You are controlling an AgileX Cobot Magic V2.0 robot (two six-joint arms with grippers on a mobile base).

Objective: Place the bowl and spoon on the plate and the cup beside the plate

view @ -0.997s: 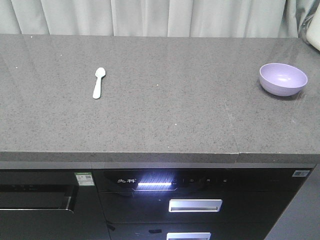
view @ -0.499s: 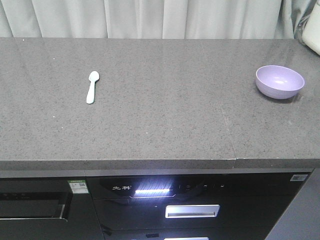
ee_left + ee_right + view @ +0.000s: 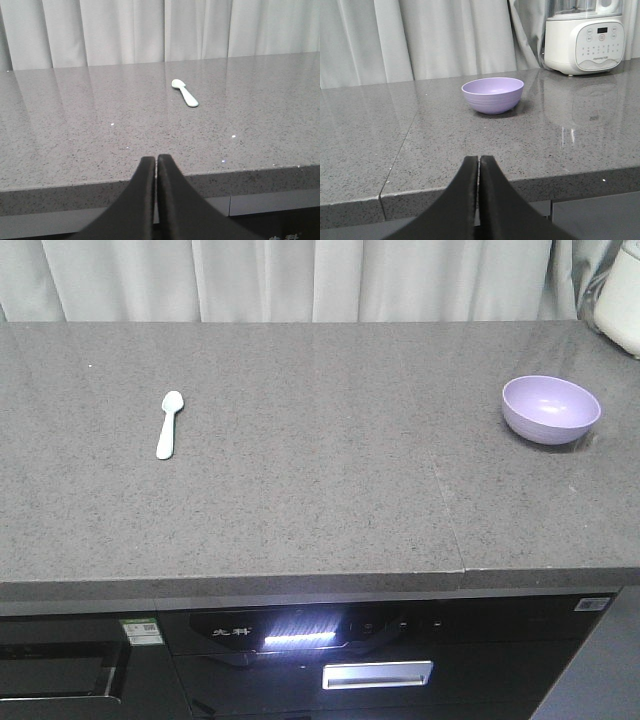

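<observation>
Shift: the whole front view slides. The spoon [image 3: 169, 425] and bowl [image 3: 551, 410] both sit lower and further left in the picture than a second ago, the front edge of the desk [image 3: 320, 500] drops too, and more of the white appliance [image 3: 622, 300] shows at top right.
Spoon: flat on the left part of the desk, head toward the curtain [image 3: 300, 280], handle toward the front edge, nothing touching it.
Bowl: upright on the right part, mouth up, well apart from the spoon.
Seam: a thin seam [image 3: 447, 502] crosses the desk between them, nearer the bowl.
Left hand [image 3: 156, 159]: at the desk's front edge, fingers pressed together, gripping nothing; the spoon lies ahead and slightly right, well apart.
Right hand [image 3: 478, 159]: same story, fingers pressed tight, nothing held, bowl almost straight ahead.
Appliance: stands behind and to the right of the bowl, control panel facing the front.
Below: dark cabinet front [image 3: 520, 660] with a silver handle [image 3: 377, 675].
</observation>
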